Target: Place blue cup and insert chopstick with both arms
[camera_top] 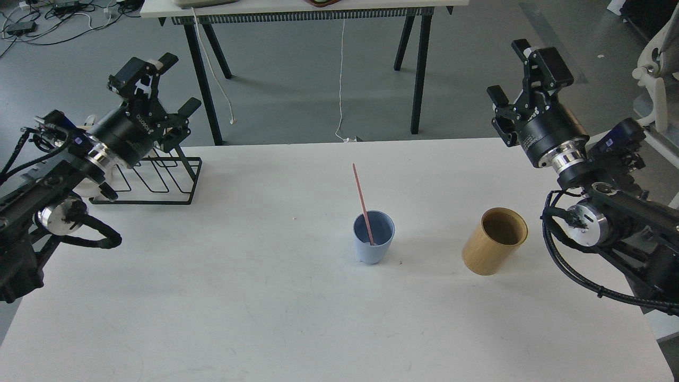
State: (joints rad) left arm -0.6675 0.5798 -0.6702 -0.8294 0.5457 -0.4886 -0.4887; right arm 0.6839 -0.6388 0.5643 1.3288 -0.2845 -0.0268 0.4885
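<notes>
A white worktop [212, 297] fills the head view, with both black arms raised off it at the far corners and nothing in either one's grasp. The left gripper [170, 85] hangs above a black wire rack [159, 180] at the worktop's far-left edge, its fingers spread apart and empty; the right gripper [509, 71] sits high at the far right, past the worktop's back edge, its fingers likewise parted and touching nothing. Near the right arm stands a tan wooden cylinder [493, 244], open end up. Just left of it, near the middle of the worktop, the blue cup [373, 239] stands upright on its base. It lies inward and toward the robot from both grippers, well apart from each, though somewhat nearer the right one. Inside the cup rests the pink chopstick [362, 201], its lower end against the cup's inner floor and its long axis leaning up and away toward the far left, so the free tip points loosely toward the left gripper's side. By the look of it, cup and stick are already set in place, and both arms appear clear of the work.
</notes>
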